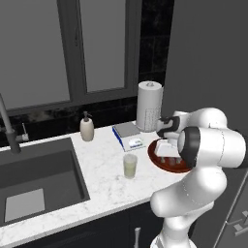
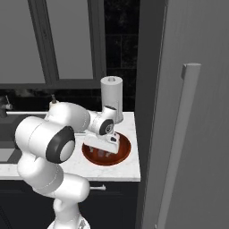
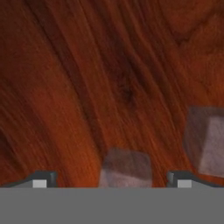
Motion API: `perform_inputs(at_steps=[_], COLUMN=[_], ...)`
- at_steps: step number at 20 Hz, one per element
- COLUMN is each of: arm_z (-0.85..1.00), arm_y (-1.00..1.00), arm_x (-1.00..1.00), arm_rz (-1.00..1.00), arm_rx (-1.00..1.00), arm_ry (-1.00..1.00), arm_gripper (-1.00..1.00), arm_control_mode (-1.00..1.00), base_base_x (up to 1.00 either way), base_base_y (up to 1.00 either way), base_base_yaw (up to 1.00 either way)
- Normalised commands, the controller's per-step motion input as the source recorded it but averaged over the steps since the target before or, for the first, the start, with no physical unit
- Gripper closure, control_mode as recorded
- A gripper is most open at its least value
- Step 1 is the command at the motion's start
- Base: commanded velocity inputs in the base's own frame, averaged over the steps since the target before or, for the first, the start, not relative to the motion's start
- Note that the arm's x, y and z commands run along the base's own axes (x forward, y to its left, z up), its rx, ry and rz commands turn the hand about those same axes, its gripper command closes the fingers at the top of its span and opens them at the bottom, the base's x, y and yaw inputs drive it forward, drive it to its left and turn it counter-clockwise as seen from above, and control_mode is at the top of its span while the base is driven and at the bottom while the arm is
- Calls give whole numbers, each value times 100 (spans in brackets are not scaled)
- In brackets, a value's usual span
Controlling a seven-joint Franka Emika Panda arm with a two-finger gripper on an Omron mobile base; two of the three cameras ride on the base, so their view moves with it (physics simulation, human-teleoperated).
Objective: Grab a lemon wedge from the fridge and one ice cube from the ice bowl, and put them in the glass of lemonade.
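Note:
My gripper [image 3: 111, 180] hangs low inside the reddish-brown ice bowl [image 3: 87, 78], open, with a pale ice cube [image 3: 125, 168] between its two dark fingertips [image 3: 41, 179] and a gap on either side. Off to the right lies a second ice cube [image 3: 205, 142]. From the base, the hand [image 1: 167, 156] [image 2: 103, 151] reaches down into the bowl [image 1: 170, 169] [image 2: 121, 154] at the counter's right end. The glass of lemonade [image 1: 130, 166] stands just left of the bowl. The grey fridge [image 2: 192, 112] with its bar handle [image 2: 180, 143] is shut, so the lemon wedge is hidden.
A paper towel roll [image 1: 149, 105] [image 2: 111, 95] stands behind the bowl. A flat grey and blue scale [image 1: 128, 134] and a beige soap dispenser [image 1: 86, 127] sit near the wall. The sink [image 1: 34, 179] with its faucet [image 1: 7, 127] lies to the left.

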Motion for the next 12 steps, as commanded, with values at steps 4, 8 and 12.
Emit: perform_inputs(at_steps=[4, 8, 12], arm_z=[-15, -3, 0], arm_y=[1, 0, 0], arm_x=[-3, -6, -26], arm_rz=[0, 0, 0], arm_rx=[-1, 0, 0], arm_ry=[-2, -2, -16], arm_gripper=[-100, -100, -100], arm_control_mode=[-100, -100, -100], base_base_x=[0, 0, 0], base_base_y=[0, 0, 0], base_base_yaw=[0, 0, 0])
